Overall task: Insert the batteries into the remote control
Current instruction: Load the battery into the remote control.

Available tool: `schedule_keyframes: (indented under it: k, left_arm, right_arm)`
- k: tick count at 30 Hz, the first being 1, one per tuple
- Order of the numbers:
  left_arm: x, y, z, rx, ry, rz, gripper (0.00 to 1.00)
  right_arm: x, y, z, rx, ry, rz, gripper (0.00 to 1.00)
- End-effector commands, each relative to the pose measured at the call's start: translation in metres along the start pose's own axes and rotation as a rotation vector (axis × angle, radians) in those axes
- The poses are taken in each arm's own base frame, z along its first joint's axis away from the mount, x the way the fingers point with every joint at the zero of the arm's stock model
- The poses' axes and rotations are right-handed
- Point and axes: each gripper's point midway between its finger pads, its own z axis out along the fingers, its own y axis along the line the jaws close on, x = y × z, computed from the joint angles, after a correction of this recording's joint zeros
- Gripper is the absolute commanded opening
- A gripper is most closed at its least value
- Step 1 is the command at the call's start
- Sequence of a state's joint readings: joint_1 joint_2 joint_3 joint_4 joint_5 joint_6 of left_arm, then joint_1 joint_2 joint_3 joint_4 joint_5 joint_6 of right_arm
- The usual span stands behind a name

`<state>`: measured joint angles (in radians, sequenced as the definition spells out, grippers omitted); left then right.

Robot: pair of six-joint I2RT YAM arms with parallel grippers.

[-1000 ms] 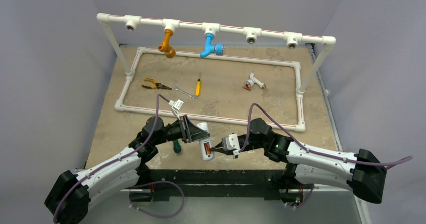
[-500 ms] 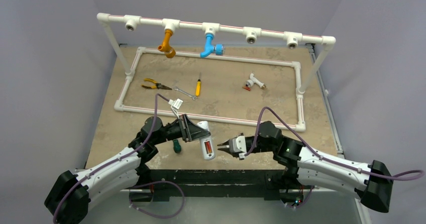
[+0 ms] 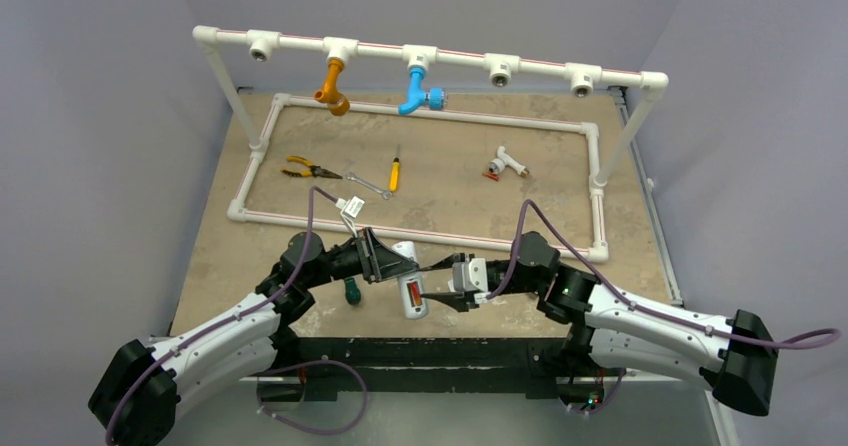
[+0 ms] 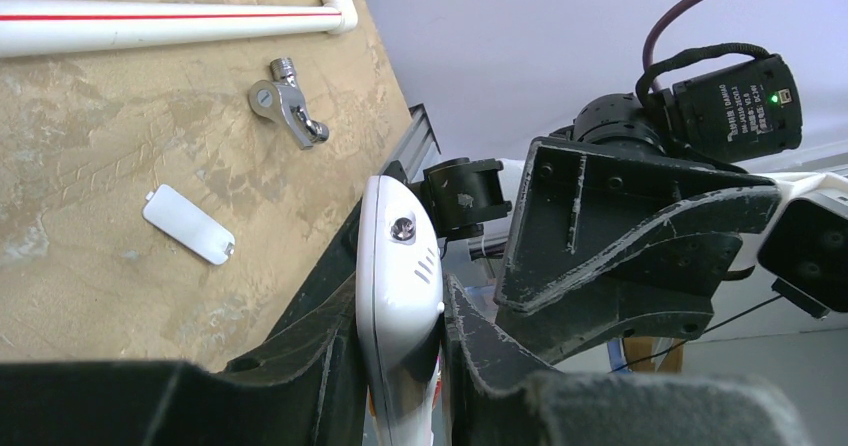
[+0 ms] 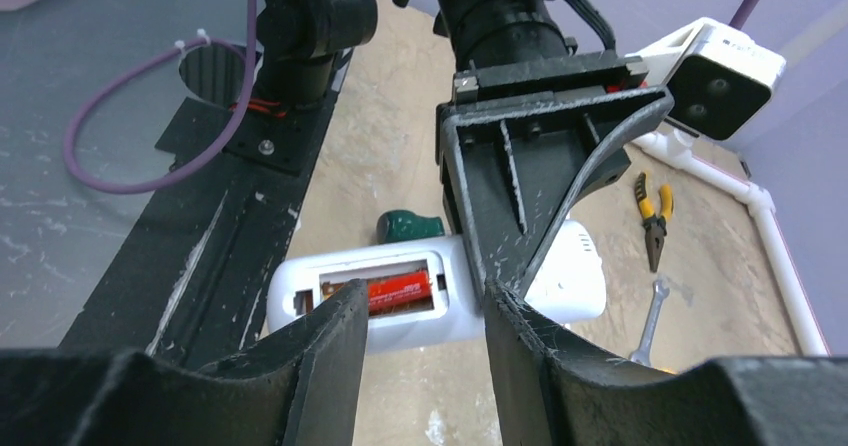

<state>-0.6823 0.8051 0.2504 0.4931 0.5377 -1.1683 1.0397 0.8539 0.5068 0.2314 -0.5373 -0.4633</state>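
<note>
My left gripper (image 3: 385, 263) is shut on the white remote control (image 3: 408, 281) and holds it well above the table's near edge. In the left wrist view the remote control (image 4: 398, 256) stands edge-on between the fingers of the left gripper (image 4: 400, 301). Its back compartment faces the right wrist camera, open, with a red-orange battery (image 5: 400, 291) lying inside; my finger hides the compartment's left part. My right gripper (image 3: 432, 284) is open and empty, a short way off the remote control (image 5: 560, 286). The right gripper (image 5: 425, 341) frames the compartment.
The white battery cover (image 4: 188, 225) and a metal tap fitting (image 4: 287, 113) lie on the table. A green handle (image 3: 351, 290) sits beside the remote. Pliers (image 3: 305, 170), wrench (image 3: 368, 184), yellow screwdriver (image 3: 395, 174) and T-fitting (image 3: 510, 163) lie inside the PVC frame (image 3: 470, 238).
The right gripper drew back from the remote, then came in again and opened its jaws. The left arm and remote stayed still.
</note>
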Motion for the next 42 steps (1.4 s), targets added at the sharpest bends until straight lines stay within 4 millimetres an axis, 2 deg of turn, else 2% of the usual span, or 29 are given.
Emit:
schedule_keyframes:
  k: [1,9,17,23,28,34,42]
  left_arm:
    - [-0.012,-0.031,0.001,0.097,-0.029,0.052,0.0]
    - [-0.011,-0.03,0.001,0.094,-0.029,0.052,0.0]
    - [-0.011,-0.03,0.001,0.096,-0.027,0.052,0.0]
    - [-0.01,-0.029,0.0,0.096,-0.031,0.053,0.0]
    - [-0.011,-0.03,-0.001,0.1,-0.031,0.054,0.0]
    - [-0.011,-0.03,-0.001,0.1,-0.031,0.055,0.0]
    - [-0.011,-0.032,-0.001,0.102,-0.032,0.058,0.0]
  right_arm:
    - [-0.04,-0.016,0.007,0.027,-0.121,-0.026,0.43]
    - [-0.035,-0.007,0.022,0.009,-0.11,-0.028,0.32]
    - [-0.028,-0.005,0.03,0.022,-0.079,-0.05,0.29]
    - [-0.021,-0.01,0.031,0.045,-0.048,-0.069,0.29]
    - [-0.01,-0.013,0.028,0.064,0.005,-0.087,0.25]
    - [0.002,-0.008,0.025,0.043,0.054,-0.095,0.21]
    - [0.017,-0.003,0.021,0.028,0.117,-0.096,0.2]
